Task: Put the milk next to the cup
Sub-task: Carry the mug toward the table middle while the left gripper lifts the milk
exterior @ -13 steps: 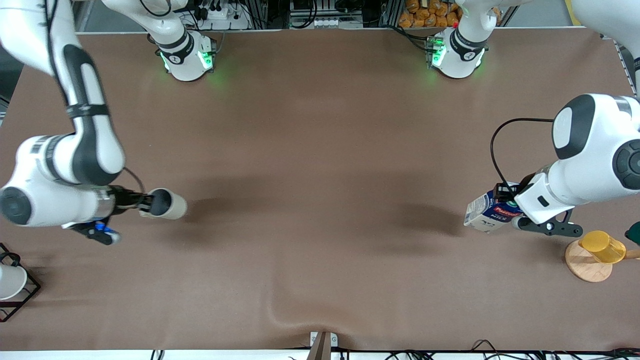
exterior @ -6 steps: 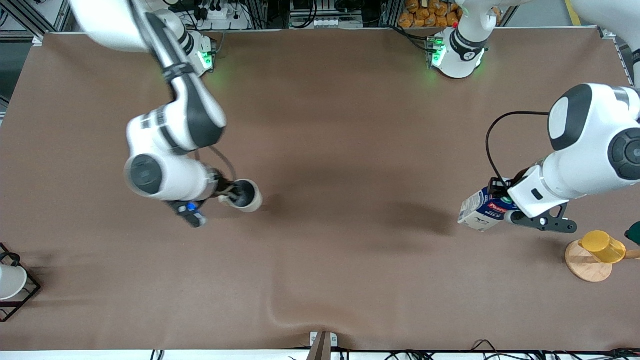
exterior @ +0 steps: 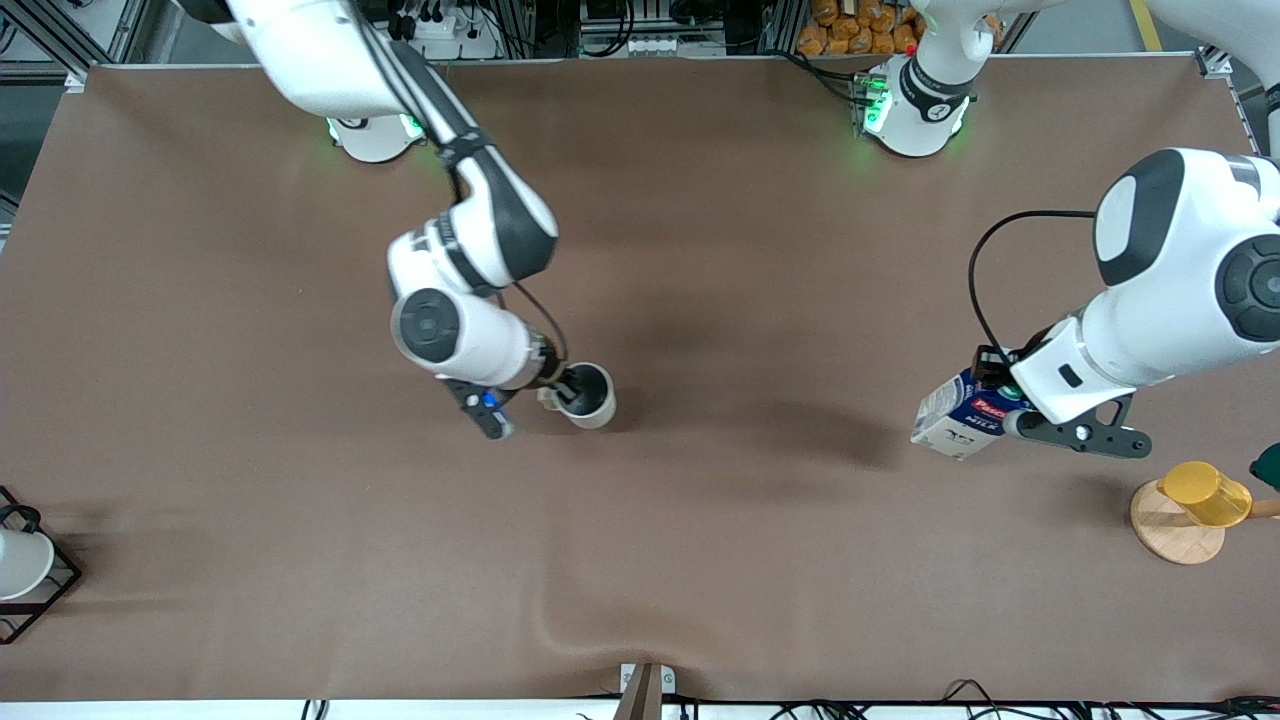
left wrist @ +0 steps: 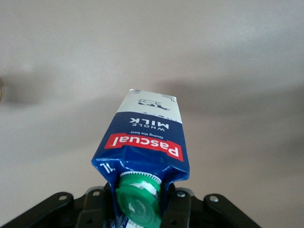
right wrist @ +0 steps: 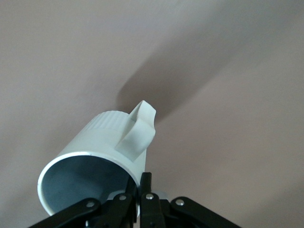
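My right gripper [exterior: 556, 388] is shut on the rim of the beige-grey cup [exterior: 587, 396] and holds it over the middle of the table. The right wrist view shows the cup [right wrist: 102, 152] tilted, its small handle [right wrist: 137, 129] up, the rim pinched in my right gripper [right wrist: 142, 186]. My left gripper [exterior: 1003, 392] is shut on the top of the blue and white milk carton [exterior: 955, 415] and holds it tilted over the left arm's end of the table. The left wrist view shows the milk [left wrist: 145, 140], its green cap [left wrist: 137, 200] within my left gripper [left wrist: 137, 206].
A yellow cup [exterior: 1205, 494] on a round wooden base [exterior: 1165, 530] stands at the left arm's end, nearer the front camera than the milk. A white cup [exterior: 20, 562] in a black wire rack [exterior: 60, 585] stands at the right arm's end. The brown table cover [exterior: 700, 250] spans the table.
My right arm has swung the cup from the right arm's end of the table to over the middle. My left gripper with the milk has shifted slightly toward the middle.
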`<state>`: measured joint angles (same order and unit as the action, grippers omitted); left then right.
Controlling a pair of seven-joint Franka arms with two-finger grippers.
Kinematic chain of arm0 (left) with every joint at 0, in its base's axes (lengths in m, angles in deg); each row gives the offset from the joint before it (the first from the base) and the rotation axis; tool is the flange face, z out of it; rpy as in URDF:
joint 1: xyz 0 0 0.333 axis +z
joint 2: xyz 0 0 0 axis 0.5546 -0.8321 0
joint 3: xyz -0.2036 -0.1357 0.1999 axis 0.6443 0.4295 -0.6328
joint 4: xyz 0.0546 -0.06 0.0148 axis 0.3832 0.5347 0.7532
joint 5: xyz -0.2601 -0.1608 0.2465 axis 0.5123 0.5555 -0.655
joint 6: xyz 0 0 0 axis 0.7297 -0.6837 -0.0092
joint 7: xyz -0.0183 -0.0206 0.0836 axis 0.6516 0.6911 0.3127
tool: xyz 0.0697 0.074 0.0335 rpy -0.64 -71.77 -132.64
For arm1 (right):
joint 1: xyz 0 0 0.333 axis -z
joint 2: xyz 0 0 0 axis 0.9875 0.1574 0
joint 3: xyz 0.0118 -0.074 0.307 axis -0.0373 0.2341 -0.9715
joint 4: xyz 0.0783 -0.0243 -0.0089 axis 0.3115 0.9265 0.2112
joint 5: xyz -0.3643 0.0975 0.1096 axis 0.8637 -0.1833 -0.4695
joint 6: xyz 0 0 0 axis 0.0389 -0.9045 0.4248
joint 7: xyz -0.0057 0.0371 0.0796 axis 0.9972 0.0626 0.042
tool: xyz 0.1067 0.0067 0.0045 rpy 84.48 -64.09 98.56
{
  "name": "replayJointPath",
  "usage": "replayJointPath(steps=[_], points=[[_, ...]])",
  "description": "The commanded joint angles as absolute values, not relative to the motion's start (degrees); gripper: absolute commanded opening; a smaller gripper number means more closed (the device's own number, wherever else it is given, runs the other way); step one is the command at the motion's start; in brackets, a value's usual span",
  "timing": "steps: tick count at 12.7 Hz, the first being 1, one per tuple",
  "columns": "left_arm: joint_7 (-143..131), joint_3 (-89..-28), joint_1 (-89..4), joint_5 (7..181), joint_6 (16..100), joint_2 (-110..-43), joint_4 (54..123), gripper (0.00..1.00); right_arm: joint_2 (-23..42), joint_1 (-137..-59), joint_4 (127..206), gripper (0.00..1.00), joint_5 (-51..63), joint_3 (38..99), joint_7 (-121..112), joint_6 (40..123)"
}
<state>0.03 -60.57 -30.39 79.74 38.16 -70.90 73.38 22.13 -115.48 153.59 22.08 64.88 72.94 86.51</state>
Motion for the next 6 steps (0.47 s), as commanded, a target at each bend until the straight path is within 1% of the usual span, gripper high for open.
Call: replayJointPath(steps=[1, 3, 6], points=[[-3.15, -57.95, -30.08, 80.01, 37.18, -69.82, 73.47, 0.38, 25.75, -117.68, 149.87, 0.0, 20.72, 65.67, 77.27, 89.57], [-6.76, -55.48, -30.08, 80.01, 35.0, -69.29, 73.65, 0.39, 26.89, -118.99, 149.87, 0.0, 20.72, 65.67, 78.77, 91.42], [-11.51, -52.84, -31.13, 80.02, 33.67, -69.55, 73.47, 0.38, 27.68, -119.35, 149.87, 0.0, 20.72, 65.67, 79.21, 91.61]])
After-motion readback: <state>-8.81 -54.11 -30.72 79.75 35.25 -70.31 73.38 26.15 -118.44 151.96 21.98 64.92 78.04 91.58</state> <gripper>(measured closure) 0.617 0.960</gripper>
